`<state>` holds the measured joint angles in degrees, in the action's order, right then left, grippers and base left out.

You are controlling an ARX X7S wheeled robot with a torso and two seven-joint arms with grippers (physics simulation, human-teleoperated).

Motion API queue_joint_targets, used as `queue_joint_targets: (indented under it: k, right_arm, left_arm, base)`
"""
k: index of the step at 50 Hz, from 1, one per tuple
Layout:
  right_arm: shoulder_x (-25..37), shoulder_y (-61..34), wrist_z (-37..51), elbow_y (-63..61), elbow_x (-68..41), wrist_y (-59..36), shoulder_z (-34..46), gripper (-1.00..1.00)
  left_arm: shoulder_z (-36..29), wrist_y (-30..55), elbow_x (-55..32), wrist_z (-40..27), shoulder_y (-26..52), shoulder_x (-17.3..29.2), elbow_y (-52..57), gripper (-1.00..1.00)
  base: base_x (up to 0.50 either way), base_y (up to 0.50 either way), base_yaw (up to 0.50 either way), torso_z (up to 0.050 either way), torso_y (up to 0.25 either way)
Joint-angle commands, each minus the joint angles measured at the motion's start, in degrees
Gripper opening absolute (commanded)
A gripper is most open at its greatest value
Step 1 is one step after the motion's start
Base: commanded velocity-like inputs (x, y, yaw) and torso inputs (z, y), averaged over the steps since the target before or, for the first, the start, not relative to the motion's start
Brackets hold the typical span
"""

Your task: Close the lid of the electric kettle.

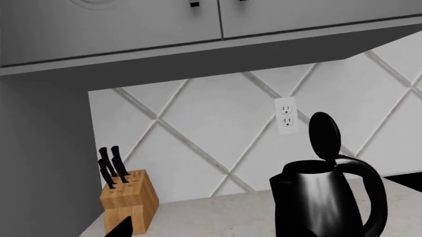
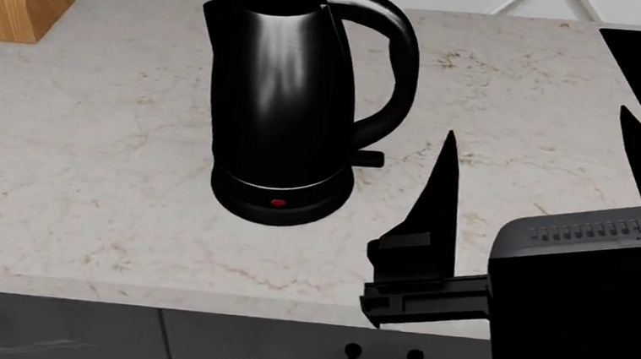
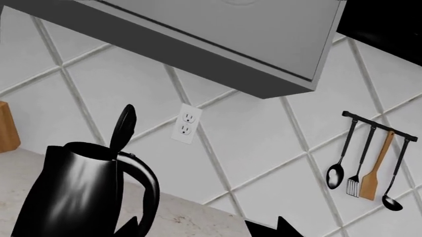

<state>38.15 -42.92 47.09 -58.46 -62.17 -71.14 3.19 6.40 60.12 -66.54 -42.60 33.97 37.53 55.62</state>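
Since the lid point(image 1: 324, 135) stands upright on its hinge above the mouth of the electric kettle point(image 2: 286, 101), the step in hand, as I judge it, is to bring one gripper up behind that disc and tip it forward and down. The kettle sits on the marble counter point(image 2: 95, 172) near the tiled backsplash point(image 1: 218, 123), its base light facing me and its handle turned toward my right side, so my right arm looks the better placed. I would come in high, above the rim, touch the lid's back face near its top edge, and press gently, because a sideways shove could slide or tip the tall jug.

My right gripper point(image 2: 548, 153) hangs over the counter beside the handle, apart from the kettle; its fingers point(image 2: 441, 196) are spread wide and hold nothing. Of my left gripper I see only a dark sliver at the head view's edge, so I cannot tell whether it is spread or clenched. A knife block point(image 1: 129, 200) stands well off to the left.
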Motion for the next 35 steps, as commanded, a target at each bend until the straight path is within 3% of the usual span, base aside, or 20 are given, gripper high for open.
queue_joint_targets:
  k: [1, 28, 35]
  right_arm:
    - [1.26, 0.02, -0.58, 0.34, 1.62, 1.99, 2.55, 1.00]
    - [2.36, 0.64, 1.32, 1.19, -1.99, 5.63, 1.56, 1.00]
    - [2.91, 1.53, 0.02, 2.52, -0.70, 7.67, 1.21, 1.00]
  left_arm:
    - [-1.12, -0.83, 0.97, 0.67, -0.57, -0.01, -0.21, 1.00]
    - [-1.01, -2.72, 1.20, 0.60, -1.35, 0.87, -0.54, 1.00]
    - [-1.58, -3.27, 2.11, 0.81, -1.98, 0.73, -0.60, 1.00]
  base:
    - [0.50, 0.00, 0.00, 0.000, 0.000]
    - [0.49, 0.00, 0.00, 0.000, 0.001]
    - [0.08, 0.00, 0.00, 0.000, 0.002]
